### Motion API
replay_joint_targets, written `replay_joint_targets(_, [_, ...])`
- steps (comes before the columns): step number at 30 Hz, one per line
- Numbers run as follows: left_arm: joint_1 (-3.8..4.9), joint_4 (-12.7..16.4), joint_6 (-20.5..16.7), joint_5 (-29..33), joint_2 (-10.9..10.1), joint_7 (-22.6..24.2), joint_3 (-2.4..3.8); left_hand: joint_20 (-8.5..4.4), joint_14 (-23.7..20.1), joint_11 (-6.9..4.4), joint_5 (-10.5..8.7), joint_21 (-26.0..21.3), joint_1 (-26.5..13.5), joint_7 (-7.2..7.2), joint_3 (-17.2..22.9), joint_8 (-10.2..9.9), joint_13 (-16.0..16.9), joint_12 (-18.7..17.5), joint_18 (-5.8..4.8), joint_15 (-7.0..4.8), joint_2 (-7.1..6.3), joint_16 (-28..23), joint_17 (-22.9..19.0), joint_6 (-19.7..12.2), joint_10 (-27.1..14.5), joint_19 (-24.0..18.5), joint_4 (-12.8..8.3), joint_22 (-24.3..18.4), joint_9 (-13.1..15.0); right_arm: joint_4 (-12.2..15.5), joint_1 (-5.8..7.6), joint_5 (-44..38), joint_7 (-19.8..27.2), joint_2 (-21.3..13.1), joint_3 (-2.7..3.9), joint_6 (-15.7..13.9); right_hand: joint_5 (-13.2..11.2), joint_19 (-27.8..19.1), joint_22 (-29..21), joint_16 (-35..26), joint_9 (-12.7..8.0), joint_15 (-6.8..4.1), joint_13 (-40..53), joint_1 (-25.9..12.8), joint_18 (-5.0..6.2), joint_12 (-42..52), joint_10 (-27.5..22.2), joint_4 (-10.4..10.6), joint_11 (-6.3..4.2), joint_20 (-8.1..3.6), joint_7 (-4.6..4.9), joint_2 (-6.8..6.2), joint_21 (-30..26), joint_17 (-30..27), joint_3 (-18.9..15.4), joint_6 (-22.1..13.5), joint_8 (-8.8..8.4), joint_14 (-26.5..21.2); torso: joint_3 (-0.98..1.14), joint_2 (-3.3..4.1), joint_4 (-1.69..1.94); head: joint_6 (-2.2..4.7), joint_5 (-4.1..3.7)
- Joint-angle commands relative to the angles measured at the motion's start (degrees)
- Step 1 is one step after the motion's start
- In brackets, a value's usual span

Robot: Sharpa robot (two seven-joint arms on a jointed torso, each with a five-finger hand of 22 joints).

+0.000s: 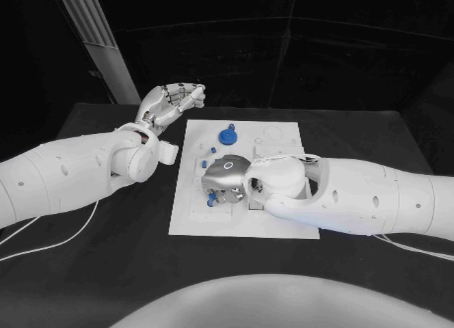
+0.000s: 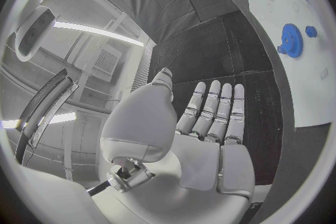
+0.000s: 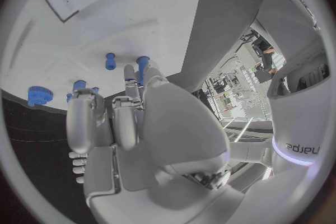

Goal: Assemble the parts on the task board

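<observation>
The black table (image 1: 109, 253) carries the flat white rectangular task board (image 1: 242, 225) at its middle, and the right hand (image 1: 225, 179) lies low over the board's centre with its silver fingers (image 3: 115, 117) bent down among small blue parts (image 3: 110, 61), though I cannot tell whether they pinch one. The left hand (image 1: 173, 101) is lifted off the board beyond its far-left corner, fingers straight, side by side, holding nothing. A toothed blue gear (image 1: 227, 137) stands on the far part of the board, well apart from both hands, with a small blue peg (image 1: 231, 126) just beside it.
</observation>
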Motion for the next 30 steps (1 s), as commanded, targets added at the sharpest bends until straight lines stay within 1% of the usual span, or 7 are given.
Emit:
replay_joint_targets(1, [0.07,-0.02,0.59,0.10,0.10,8.73,0.04,-0.01,-0.48,0.11,0.30,-0.12,-0.05,5.28,-0.47,0.28,-0.09,0.17,-0.86,-0.01,0.45,0.36,-0.05,-0.43,-0.43,0.14,0.01,-0.05,-0.08,-0.14,-0.03,-0.54,-0.54,0.15,-0.11,2.19,0.14,1.15,11.00,0.19,-0.15,0.32,-0.14,0.12,0.25,-0.73,-1.01,-0.23,0.11,0.09,0.09,-0.49,-0.57,5.67,-0.50,-0.59,-0.45,4.37,-0.08,-0.02,0.06,0.00,-0.18])
replay_joint_targets(4, [0.07,-0.05,0.61,0.10,0.15,8.72,0.04,-0.01,-0.48,0.11,0.30,-0.12,-0.05,5.28,-0.47,0.28,-0.09,0.17,-0.86,-0.01,0.45,0.36,-0.05,-0.43,-0.43,0.14,0.01,-0.05,-0.08,-0.24,-0.03,-0.86,-0.78,0.44,-0.11,2.51,0.07,0.80,10.73,-0.08,-0.67,1.11,-0.18,-1.16,0.37,-1.08,-4.35,0.00,1.18,0.42,1.40,-2.40,-1.25,4.82,-2.00,-4.26,-2.43,4.21,-0.05,0.00,0.00,0.00,-0.14])
replay_joint_targets(6, [0.07,-0.06,0.63,0.10,0.19,8.72,0.04,-0.01,-0.48,0.11,0.30,-0.12,-0.05,5.28,-0.47,0.28,-0.09,0.17,-0.86,-0.01,0.45,0.36,-0.05,-0.43,-0.43,0.14,0.01,-0.05,-0.08,-0.27,-0.03,-0.99,-0.89,0.55,-0.11,2.09,0.16,0.40,10.40,-0.36,-0.69,2.15,-0.10,-3.05,0.47,-0.93,-7.76,-0.11,2.40,1.05,2.77,-3.66,-2.04,3.93,-3.55,-8.18,-2.50,4.03,-0.05,0.00,0.01,0.00,-0.14])
replay_joint_targets(9, [0.07,-0.04,0.65,0.10,0.23,8.73,0.04,-0.01,-0.48,0.11,0.30,-0.12,-0.05,5.28,-0.47,0.28,-0.09,0.17,-0.86,-0.01,0.45,0.36,-0.05,-0.43,-0.43,0.14,0.01,-0.05,-0.08,-0.26,-0.03,-1.09,-0.75,0.50,-0.11,0.58,0.18,-0.22,9.91,-0.80,-0.55,2.84,0.06,-5.43,0.71,-0.78,-11.75,-0.22,3.11,1.79,3.50,-4.86,-3.21,2.61,-5.31,-11.55,-2.45,3.71,-0.06,0.01,0.04,0.00,-0.09])
replay_joint_targets(17, [0.07,0.04,0.68,0.10,0.09,8.76,0.04,-0.01,-0.58,0.12,0.34,-0.17,0.02,5.29,-0.57,0.40,-0.10,0.29,-0.87,0.00,0.59,0.50,-0.23,-0.53,-0.54,0.13,-0.01,-0.10,-0.09,0.37,-0.04,0.12,1.78,-1.00,-0.11,-9.98,0.21,-0.41,9.60,-1.53,-0.12,3.50,0.56,-12.50,0.93,0.86,-13.91,0.13,4.18,3.00,4.48,-10.65,-3.78,0.37,-4.38,-12.86,-1.69,3.12,-0.02,0.00,-0.06,0.00,0.29])
replay_joint_targets(25, [-0.07,-0.16,0.79,0.10,0.25,8.72,0.04,-0.01,-0.58,0.13,0.34,-0.18,0.02,5.29,-0.58,0.41,-0.10,0.30,-0.88,0.00,0.60,0.52,-0.25,-0.54,-0.55,0.13,-0.01,-0.10,-0.09,4.91,0.64,20.50,5.27,-8.11,-0.04,-25.68,0.20,-0.02,9.75,-1.61,0.29,3.49,0.92,-12.91,0.91,2.89,-12.23,-0.14,3.93,3.20,4.39,-8.76,-3.27,-0.10,-2.28,-10.48,-0.51,3.05,-0.16,-0.23,-0.03,0.00,-0.17])
replay_joint_targets(30, [-0.16,-0.40,0.89,0.10,0.52,8.67,0.04,-0.01,-0.64,0.14,0.35,-0.20,0.03,5.31,-0.65,0.44,-0.11,0.34,-0.89,0.01,0.63,0.58,-0.34,-0.62,-0.64,0.12,0.00,-0.12,-0.10,7.53,2.71,36.27,7.44,-13.61,-0.03,-29.37,0.24,0.07,9.77,-1.51,0.35,3.00,1.57,-12.01,0.94,5.43,-8.95,-0.43,3.20,2.93,3.83,-6.15,-3.18,0.00,-1.64,-9.95,-0.21,3.12,-0.18,-0.21,-0.08,0.00,-1.18])
